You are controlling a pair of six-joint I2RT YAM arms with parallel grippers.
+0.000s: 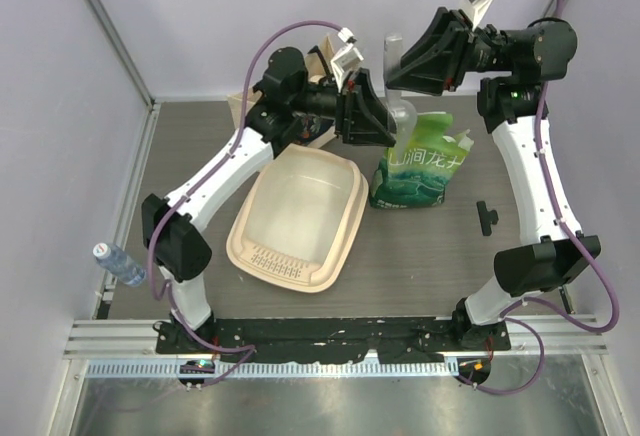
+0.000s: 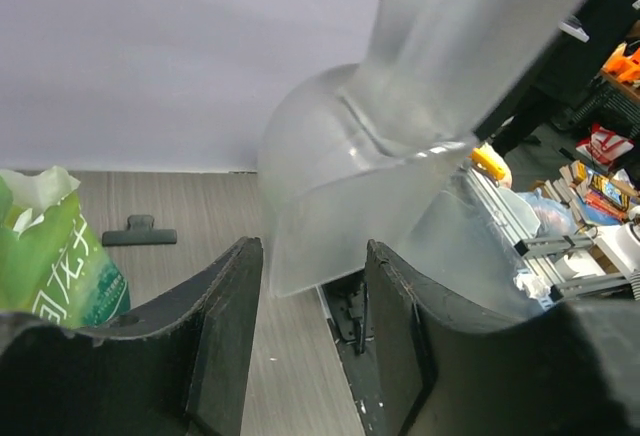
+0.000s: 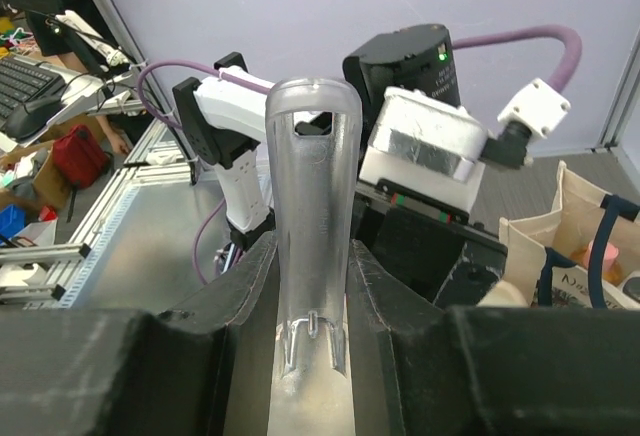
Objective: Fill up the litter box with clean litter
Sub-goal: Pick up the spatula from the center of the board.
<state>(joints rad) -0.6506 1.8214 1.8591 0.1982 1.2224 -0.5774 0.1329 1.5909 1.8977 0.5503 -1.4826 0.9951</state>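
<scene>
Litter box (image 1: pixel 300 206) lies on the table (image 1: pixel 420 256) before the left arm, ribbed end toward the bases. We see it cream and bare inside, with no litter in it yet. Just to its right stands the green bag (image 1: pixel 420 166), its top open. Above and behind the bag, the right gripper (image 3: pixel 310 266) is clamped on the handle of a clear scoop (image 3: pixel 310 156). The left gripper (image 2: pixel 310 256) has its jaws either side of the bowl, and we cannot tell whether they press it. We judge filling has not begun and the scoop is being readied. Next, one hand must own the scoop and dip it into the bag's soft mouth.
</scene>
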